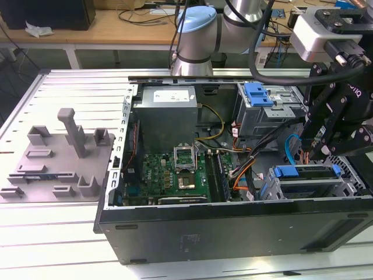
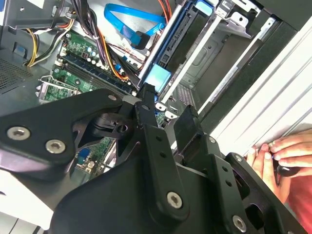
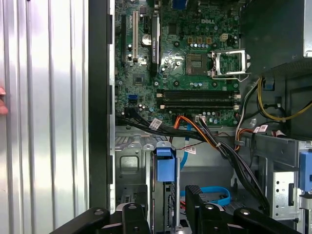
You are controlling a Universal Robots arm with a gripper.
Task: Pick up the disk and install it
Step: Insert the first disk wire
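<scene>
Jaws of the gripper (image 2: 167,102) are standing open, gripping nothing, and hovering just above the disk (image 3: 165,165). The disk is sitting on edge in the drive bay (image 3: 129,161), beside the motherboard (image 3: 185,63). Judged stiff, dense and shock-sensitive, it is best taken across the blue bracket's two sides, not by the label face.

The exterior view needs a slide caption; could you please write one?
Gripper hovering over the blue-bracketed disk, in a drive bay of the open computer case.
</scene>
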